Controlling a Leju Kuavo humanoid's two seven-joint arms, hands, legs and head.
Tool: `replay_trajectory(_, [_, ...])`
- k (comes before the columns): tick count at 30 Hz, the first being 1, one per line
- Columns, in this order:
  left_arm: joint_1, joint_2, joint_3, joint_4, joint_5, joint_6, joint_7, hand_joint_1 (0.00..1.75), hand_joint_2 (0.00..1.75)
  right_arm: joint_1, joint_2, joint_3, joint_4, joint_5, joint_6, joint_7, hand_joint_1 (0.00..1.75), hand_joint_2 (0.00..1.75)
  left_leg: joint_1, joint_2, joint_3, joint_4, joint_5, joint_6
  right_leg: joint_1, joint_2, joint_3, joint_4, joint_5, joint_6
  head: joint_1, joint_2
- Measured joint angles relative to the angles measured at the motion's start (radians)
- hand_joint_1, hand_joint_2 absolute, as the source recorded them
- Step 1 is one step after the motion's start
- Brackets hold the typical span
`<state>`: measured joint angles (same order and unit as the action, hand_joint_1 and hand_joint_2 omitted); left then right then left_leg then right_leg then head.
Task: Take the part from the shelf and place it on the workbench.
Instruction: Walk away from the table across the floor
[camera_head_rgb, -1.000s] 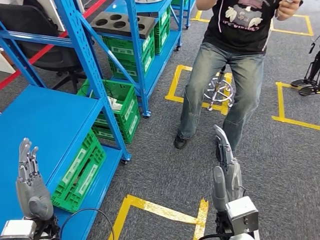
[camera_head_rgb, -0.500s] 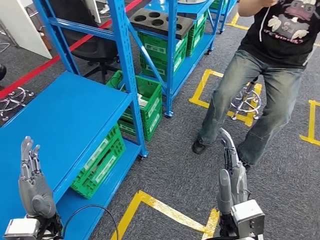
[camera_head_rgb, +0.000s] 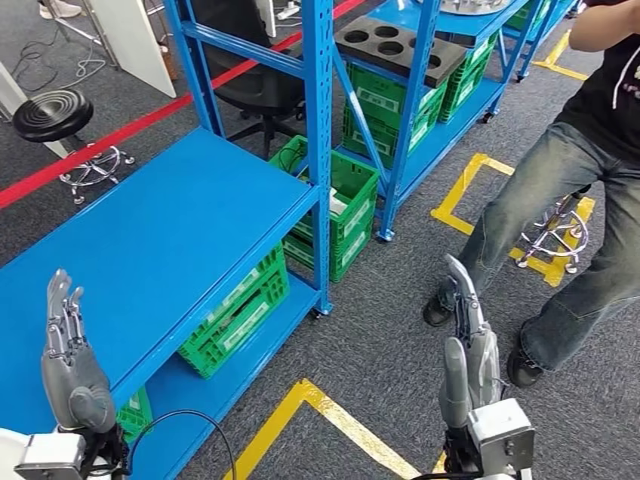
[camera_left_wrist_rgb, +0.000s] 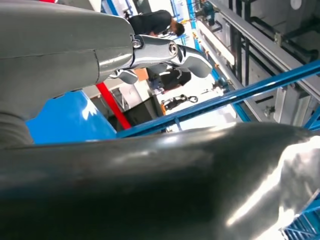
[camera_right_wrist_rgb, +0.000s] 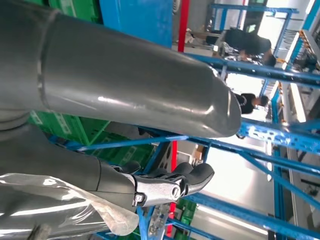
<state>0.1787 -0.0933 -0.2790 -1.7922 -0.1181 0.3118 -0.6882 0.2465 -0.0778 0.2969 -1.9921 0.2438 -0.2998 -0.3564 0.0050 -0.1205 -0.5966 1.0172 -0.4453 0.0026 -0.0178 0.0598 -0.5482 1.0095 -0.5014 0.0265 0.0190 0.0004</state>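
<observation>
Both hands stand empty in the head view — left hand (camera_head_rgb: 69, 368) raised over the blue shelf (camera_head_rgb: 151, 250), right hand (camera_head_rgb: 469, 352) above grey carpet, fingers straight. Farther off, a dark holed part (camera_head_rgb: 396, 45) lies on another rack (camera_head_rgb: 423, 150). Each wrist view shows extended fingers — nothing held.

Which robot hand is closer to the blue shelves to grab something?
Probably the left hand. It is raised, open, right over the blue shelf. The right hand hangs over the grey floor, near a person's shoes, farther from the racks.

Head view looks down; wrist views – close – share blue shelving (camera_head_rgb: 317, 120).
</observation>
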Motion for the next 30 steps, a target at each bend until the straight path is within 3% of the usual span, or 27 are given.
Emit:
replay_trajectory(2, [0.002, 0.001, 0.0, -0.001, 0.002, 0.002, 0.0, 0.0, 0.0, -0.004, 0.0, 0.0, 0.0, 0.001, 0.004, 0.0, 0.0, 0.0, -0.003, 0.028, -0.014, 0.031, -0.022, -0.01, -0.003, -0.026, 0.006, -0.007, 0.002, -0.011, -0.006, 0.0])
replay_trajectory(4, [0.004, 0.002, 0.0, -0.003, 0.007, 0.002, 0.0, 0.0, 0.0, -0.005, 0.0, 0.002, 0.0, 0.003, 0.006, 0.001, 0.0, 0.0, -0.004, 0.08, -0.061, 0.134, -0.079, -0.02, -0.002, -0.055, 0.01, -0.011, 0.0, -0.021, -0.012, 0.0])
replay_trajectory(6, [0.011, 0.005, 0.001, -0.003, 0.013, -0.002, 0.0, 0.0, 0.0, -0.008, 0.0, 0.006, 0.001, 0.006, 0.006, 0.003, 0.0, 0.0, -0.001, 0.099, -0.119, 0.254, -0.126, -0.026, 0.0, -0.085, 0.01, -0.01, -0.003, -0.025, -0.013, 0.0])
replay_trajectory(7, [0.016, 0.006, 0.002, -0.003, 0.014, -0.004, 0.0, 0.0, 0.0, -0.011, 0.0, 0.008, 0.001, 0.007, 0.005, 0.004, 0.0, 0.0, 0.0, 0.102, -0.131, 0.277, -0.126, -0.028, 0.0, -0.1, 0.011, -0.01, -0.005, -0.026, -0.013, 0.0])
replay_trajectory(8, [0.021, 0.008, 0.003, -0.003, 0.015, -0.008, 0.0, 0.0, 0.0, -0.015, 0.0, 0.011, 0.001, 0.008, 0.004, 0.005, 0.0, 0.0, 0.001, 0.104, -0.123, 0.261, -0.106, -0.028, 0.001, -0.113, 0.013, -0.01, -0.007, -0.025, -0.013, 0.0])
replay_trajectory(9, [0.024, 0.009, 0.005, -0.003, 0.015, -0.01, 0.0, 0.0, 0.0, -0.02, 0.0, 0.013, 0.002, 0.009, 0.002, 0.007, 0.0, 0.0, 0.001, 0.112, -0.096, 0.207, -0.071, -0.027, 0.001, -0.125, 0.018, -0.01, -0.01, -0.023, -0.013, 0.0])
replay_trajectory(11, [0.026, 0.009, 0.009, -0.006, 0.015, -0.015, 0.0, 0.0, 0.0, -0.026, 0.0, 0.019, 0.002, 0.012, -0.002, 0.009, 0.0, 0.0, -0.005, 0.154, -0.027, 0.071, -0.013, -0.018, 0.004, -0.147, 0.027, -0.009, -0.018, -0.016, -0.014, 0.0])
replay_trajectory(13, [0.026, 0.009, 0.012, -0.01, 0.015, -0.017, 0.0, 0.0, 0.0, -0.029, 0.0, 0.024, 0.002, 0.014, -0.004, 0.011, 0.0, 0.0, -0.014, 0.184, 0.004, 0.007, -0.001, -0.004, 0.011, -0.167, 0.033, -0.008, -0.025, -0.008, -0.013, 0.0])
replay_trajectory(15, [0.029, 0.01, 0.015, -0.011, 0.015, -0.019, 0.0, 0.0, 0.0, -0.035, 0.0, 0.027, 0.003, 0.015, -0.005, 0.012, 0.0, 0.0, -0.015, 0.169, 0.002, 0.002, -0.003, 0.01, 0.013, -0.187, 0.038, -0.011, -0.03, 0.001, -0.011, 0.0])
replay_trajectory(16, [0.03, 0.01, 0.017, -0.013, 0.015, -0.019, 0.0, 0.0, 0.0, -0.038, 0.0, 0.029, 0.003, 0.016, -0.005, 0.012, 0.0, 0.0, -0.013, 0.157, 0.003, -0.001, -0.002, 0.016, 0.012, -0.181, 0.038, -0.008, -0.037, 0.006, -0.01, 0.0])
replay_trajectory(18, [0.028, 0.009, 0.019, -0.016, 0.016, -0.02, 0.0, 0.0, 0.0, -0.043, 0.0, 0.031, 0.004, 0.016, -0.007, 0.013, 0.0, 0.0, -0.007, 0.137, 0.006, -0.007, 0.002, 0.027, 0.008, -0.13, 0.012, 0.049, -0.074, 0.015, -0.005, 0.0])
replay_trajectory(20, [0.027, 0.008, 0.021, -0.018, 0.016, -0.022, 0.0, 0.0, 0.0, -0.043, 0.0, 0.032, 0.006, 0.017, -0.008, 0.014, 0.0, 0.0, -0.004, 0.117, 0.006, -0.008, 0.002, 0.034, 0.006, -0.075, -0.058, 0.187, -0.136, 0.018, 0.0, 0.0])
replay_trajectory(21, [0.028, 0.008, 0.021, -0.018, 0.016, -0.022, 0.0, 0.0, 0.0, -0.042, 0.0, 0.033, 0.007, 0.017, -0.008, 0.014, 0.0, 0.0, -0.004, 0.105, 0.007, -0.007, 0.002, 0.036, 0.006, -0.066, -0.096, 0.253, -0.155, 0.019, 0.002, 0.0])
replay_trajectory(22, [0.028, 0.008, 0.021, -0.018, 0.016, -0.022, 0.0, 0.0, 0.0, -0.041, 0.0, 0.033, 0.009, 0.017, -0.008, 0.014, 0.0, 0.0, -0.004, 0.093, 0.007, -0.007, 0.001, 0.036, 0.006, -0.063, -0.122, 0.291, -0.157, 0.019, 0.002, 0.0])
replay_trajectory(23, [0.029, 0.008, 0.022, -0.018, 0.016, -0.022, 0.0, 0.0, 0.0, -0.041, 0.0, 0.033, 0.01, 0.016, -0.008, 0.014, 0.0, 0.0, -0.004, 0.079, 0.009, -0.007, 0.001, 0.036, 0.006, -0.061, -0.13, 0.291, -0.138, 0.018, 0.002, 0.0])
replay_trajectory(24, [0.029, 0.008, 0.022, -0.018, 0.016, -0.023, 0.0, 0.0, 0.0, -0.041, 0.0, 0.033, 0.011, 0.017, -0.008, 0.014, 0.0, 0.0, -0.003, 0.065, 0.011, -0.007, 0.001, 0.035, 0.005, -0.057, -0.119, 0.248, -0.101, 0.017, 0.002, 0.0])
replay_trajectory(26, [0.028, 0.008, 0.022, -0.018, 0.016, -0.023, 0.0, 0.0, 0.0, -0.042, 0.0, 0.034, 0.012, 0.017, -0.008, 0.015, 0.0, 0.0, -0.004, 0.039, 0.013, -0.003, -0.002, 0.03, 0.001, -0.022, -0.063, 0.107, -0.022, 0.013, 0.002, 0.0])
replay_trajectory(27, [0.028, 0.008, 0.023, -0.018, 0.016, -0.023, 0.0, 0.0, 0.0, -0.042, 0.0, 0.034, 0.012, 0.017, -0.008, 0.014, 0.0, 0.0, -0.004, 0.027, 0.011, 0.0, -0.003, 0.026, -0.001, -0.001, -0.037, 0.05, 0.0, 0.011, 0.002, 0.0])
replay_trajectory(29, [0.029, 0.008, 0.023, -0.018, 0.017, -0.025, 0.0, 0.0, 0.0, -0.042, 0.0, 0.034, 0.012, 0.017, -0.01, 0.015, 0.0, 0.0, -0.002, 0.007, 0.003, 0.003, -0.001, 0.013, -0.002, 0.019, -0.015, 0.009, 0.005, 0.005, 0.001, 0.0])
replay_trajectory(30, [0.029, 0.008, 0.024, -0.018, 0.018, -0.025, 0.0, 0.0, 0.0, -0.043, 0.0, 0.034, 0.013, 0.017, -0.011, 0.015, 0.0, 0.0, 0.0, -0.004, -0.001, 0.002, 0.001, 0.007, -0.001, 0.009, -0.013, 0.007, 0.007, 0.0, 0.0, 0.0])
